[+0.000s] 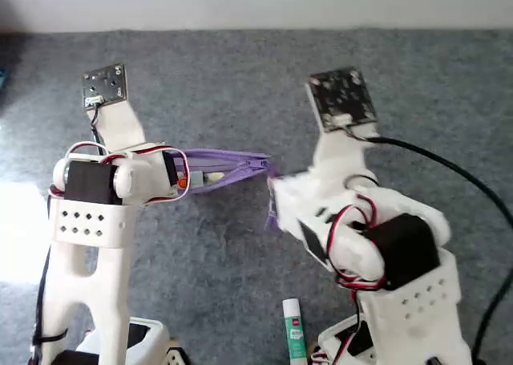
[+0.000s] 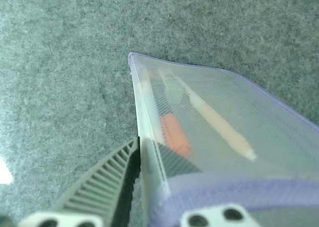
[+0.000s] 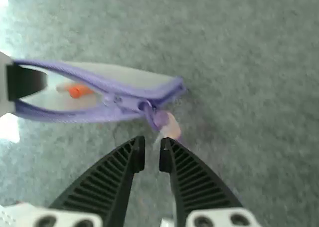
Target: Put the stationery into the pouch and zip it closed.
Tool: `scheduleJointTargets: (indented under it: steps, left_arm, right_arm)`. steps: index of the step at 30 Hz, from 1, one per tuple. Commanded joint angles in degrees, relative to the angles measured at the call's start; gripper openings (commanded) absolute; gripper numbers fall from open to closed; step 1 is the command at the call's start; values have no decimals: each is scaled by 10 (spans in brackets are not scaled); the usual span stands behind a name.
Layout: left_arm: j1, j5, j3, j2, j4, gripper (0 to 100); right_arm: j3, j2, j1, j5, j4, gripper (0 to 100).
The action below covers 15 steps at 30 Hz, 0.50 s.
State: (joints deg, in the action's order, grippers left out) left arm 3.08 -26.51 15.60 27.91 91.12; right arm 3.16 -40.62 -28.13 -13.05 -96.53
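A translucent purple-edged pouch (image 1: 228, 166) is held off the grey table between the two arms, with pens and an orange item inside (image 2: 174, 134). My left gripper (image 2: 141, 149) is shut on the pouch's edge (image 2: 149, 152) at its open end. The zipper slider (image 3: 144, 106) sits near the pouch's far corner, and its purple and pink pull tab (image 3: 168, 127) hangs toward my right gripper (image 3: 149, 146). That gripper's fingers stand almost together, with the tab just beyond their tips. A green and white glue stick (image 1: 294, 330) lies on the table by the right arm's base.
Grey carpet-like table surface (image 1: 240, 68) stretches all around the pouch. A black cable (image 1: 473, 188) runs from the right arm along the table's right side. The two arms' bases stand at the near edge.
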Motion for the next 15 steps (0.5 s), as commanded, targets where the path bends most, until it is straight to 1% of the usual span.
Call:
scheduleJointTargets:
  steps: [1,3,7,15]
  left_arm:
    - [-3,-6,-1,-1,-13,12]
    - [-3,-6,-1,-1,-13,12]
    - [-3,-6,-1,-1,-13,12]
    - [-3,-6,-1,-1,-13,12]
  right_arm:
    - [3,-22,15,10,-65,65]
    - [25,-38,35,22,-66,65]
    - [107,-57,43,33,-67,65]
    - [299,-84,24,26,-65,69]
